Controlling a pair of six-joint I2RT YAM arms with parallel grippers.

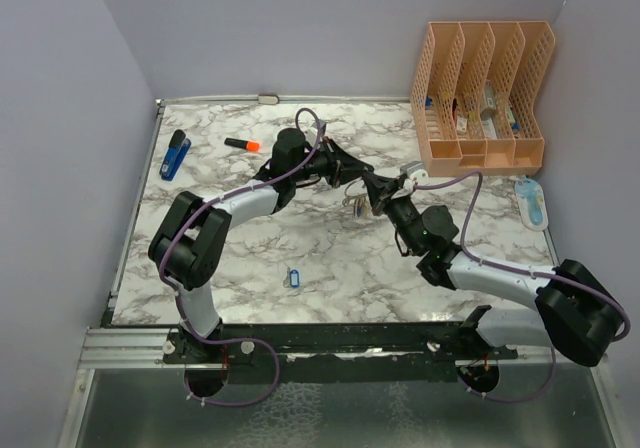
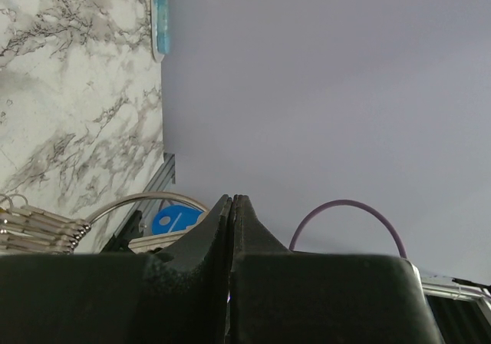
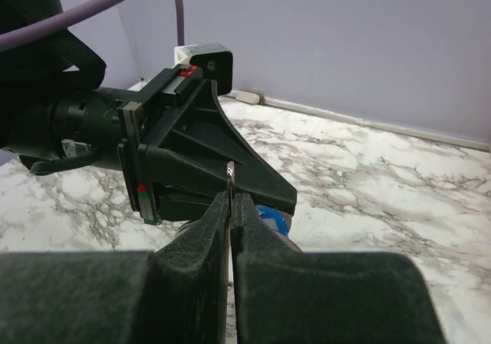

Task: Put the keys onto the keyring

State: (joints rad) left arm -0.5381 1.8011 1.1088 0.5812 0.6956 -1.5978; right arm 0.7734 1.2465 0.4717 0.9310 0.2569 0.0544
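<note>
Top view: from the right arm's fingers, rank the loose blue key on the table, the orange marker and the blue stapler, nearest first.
From the right fingers, near the table's middle:
1. Blue key, lying loose toward the near edge, to their left.
2. Orange marker, farther back on the left.
3. Blue stapler, by the far-left edge, beyond the marker.

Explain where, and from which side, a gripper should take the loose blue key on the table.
Grip the key by its blue tag, probably from straight above: it lies flat and alone on the table, so jaws can close across the tag's narrow width.
</note>
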